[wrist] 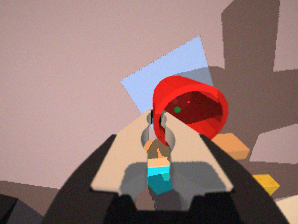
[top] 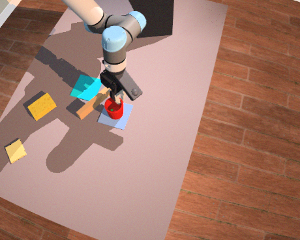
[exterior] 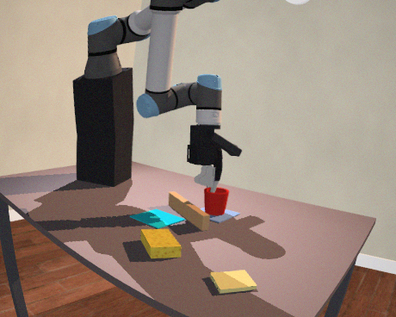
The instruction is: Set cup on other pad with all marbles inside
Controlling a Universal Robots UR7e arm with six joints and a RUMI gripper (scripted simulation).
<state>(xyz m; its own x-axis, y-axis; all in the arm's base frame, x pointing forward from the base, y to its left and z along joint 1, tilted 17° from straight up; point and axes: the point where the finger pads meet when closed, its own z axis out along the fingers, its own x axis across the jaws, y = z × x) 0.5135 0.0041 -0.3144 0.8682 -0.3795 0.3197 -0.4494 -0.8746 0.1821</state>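
Observation:
The red cup [top: 114, 109] stands upright over the pale blue pad [top: 115, 116]; I cannot tell whether its base touches the pad. A green marble [wrist: 177, 109] lies inside it. My gripper [wrist: 155, 110] comes down from above and is shut on the cup's near rim, one finger inside and one outside. The cyan pad [top: 86, 87] lies to the left, beyond the wooden rail [top: 92, 104]. In the exterior view the cup [exterior: 215, 201] is right of the rail [exterior: 188, 210] and the cyan pad [exterior: 157, 218] is left of it.
A yellow sponge [top: 42, 106] and a flat yellow block [top: 15, 150] lie on the left part of the table. The arm's black pedestal [exterior: 103, 127] stands at the back corner. The table edge runs along the right.

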